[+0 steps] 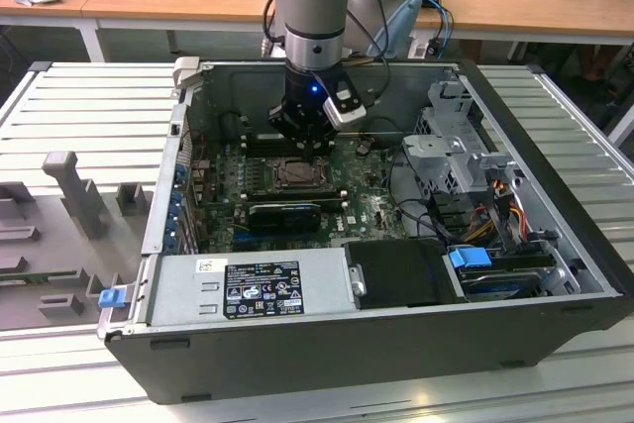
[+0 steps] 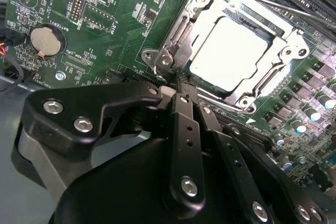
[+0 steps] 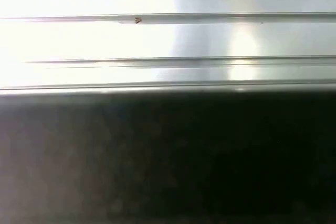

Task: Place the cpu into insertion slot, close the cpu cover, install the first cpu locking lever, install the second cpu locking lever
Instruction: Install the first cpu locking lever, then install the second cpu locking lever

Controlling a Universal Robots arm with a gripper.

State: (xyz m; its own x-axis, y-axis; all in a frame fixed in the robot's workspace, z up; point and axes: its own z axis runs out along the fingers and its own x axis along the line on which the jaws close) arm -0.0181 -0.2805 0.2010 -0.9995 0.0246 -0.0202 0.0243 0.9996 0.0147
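Second wrist view: cpu (image 2: pixel 228 51) seated in insertion slot (image 2: pixel 181 35), cpu cover (image 2: pixel 247 95) down over it. My gripper (image 2: pixel 181 85), fingers pinched together, tips at socket corner beside locking lever (image 2: pixel 273 4); press lever steadily, avoid cover frame.

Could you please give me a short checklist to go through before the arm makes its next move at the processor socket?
1. Flat, square, silver-grey metal cpu lies level inside the frame: ok.
2. Thin silver-grey metal cpu cover is down around the chip: ok.
3. Black gripper is shut and empty, with its tip at the cover's corner: ok.
4. Thin metal locking lever along the cover's edge is latched: cannot tell.
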